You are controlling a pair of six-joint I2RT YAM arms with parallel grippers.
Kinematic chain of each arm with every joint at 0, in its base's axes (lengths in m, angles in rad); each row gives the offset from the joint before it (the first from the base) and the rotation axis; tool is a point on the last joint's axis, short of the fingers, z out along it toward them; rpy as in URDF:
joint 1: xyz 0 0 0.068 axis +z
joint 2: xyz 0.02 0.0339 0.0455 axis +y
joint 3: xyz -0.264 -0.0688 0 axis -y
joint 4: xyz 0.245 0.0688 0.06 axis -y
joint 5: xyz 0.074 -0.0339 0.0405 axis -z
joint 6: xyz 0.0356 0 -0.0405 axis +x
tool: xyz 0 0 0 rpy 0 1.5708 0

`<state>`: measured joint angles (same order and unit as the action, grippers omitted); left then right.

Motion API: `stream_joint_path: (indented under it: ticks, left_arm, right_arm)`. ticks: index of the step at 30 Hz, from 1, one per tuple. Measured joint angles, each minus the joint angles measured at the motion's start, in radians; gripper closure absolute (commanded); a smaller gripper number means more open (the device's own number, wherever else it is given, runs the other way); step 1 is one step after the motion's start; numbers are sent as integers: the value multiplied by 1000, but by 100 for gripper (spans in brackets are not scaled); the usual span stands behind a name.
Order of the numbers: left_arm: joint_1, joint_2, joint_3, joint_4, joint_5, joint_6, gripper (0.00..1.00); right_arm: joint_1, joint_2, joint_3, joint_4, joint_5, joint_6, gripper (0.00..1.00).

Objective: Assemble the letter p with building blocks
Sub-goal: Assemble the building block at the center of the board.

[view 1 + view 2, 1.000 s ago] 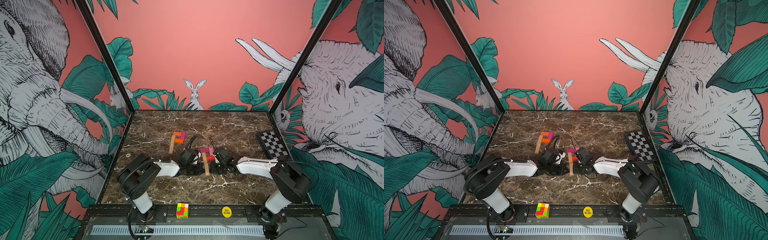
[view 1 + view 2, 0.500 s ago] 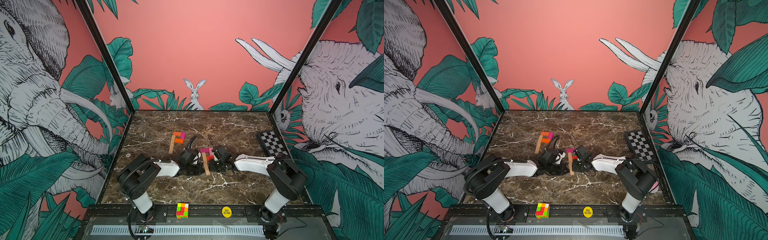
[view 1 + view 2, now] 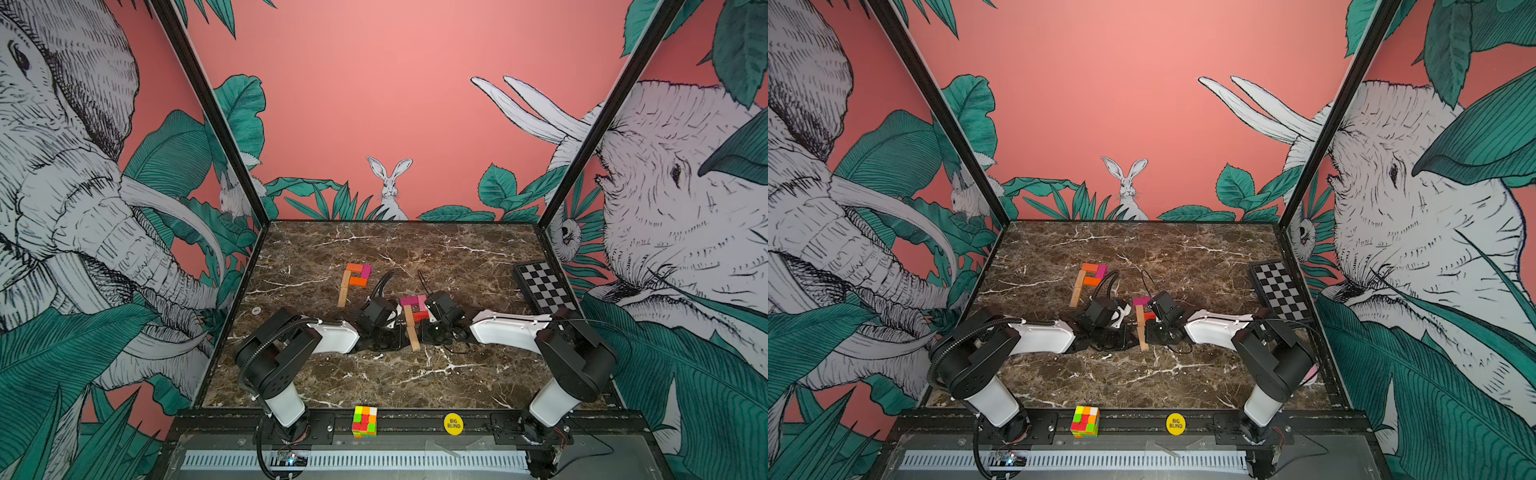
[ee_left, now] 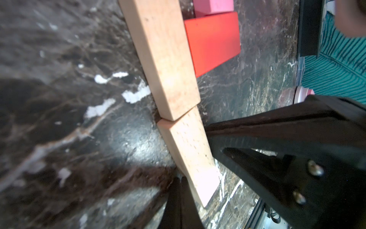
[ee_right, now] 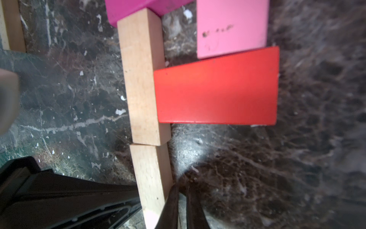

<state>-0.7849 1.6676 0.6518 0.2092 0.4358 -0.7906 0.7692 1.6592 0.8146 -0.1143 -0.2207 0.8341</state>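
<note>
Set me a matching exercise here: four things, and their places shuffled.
1 red block
2 pink block
3 puzzle cube
4 chessboard

A on the black front rail
B at the table's right edge
C short end against a tan block
D beside the red block, clear of the tan one

Pairs: 1-C, 2-D, 3-A, 4-B

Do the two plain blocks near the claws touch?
Touching. In the right wrist view, the farther tan block meets the nearer tan block end to end, with no gap showing.
</note>
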Motion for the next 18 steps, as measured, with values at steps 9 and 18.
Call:
stream_joint_path:
  ticks: [9, 18]
  left_arm:
    - [8, 0, 6, -15, -15, 3, 100]
    - [25, 0, 34, -70, -31, 20, 100]
  right_arm:
    - [0, 0, 0, 1, 0, 0, 88]
    - [0, -19, -24, 8, 0, 3, 89]
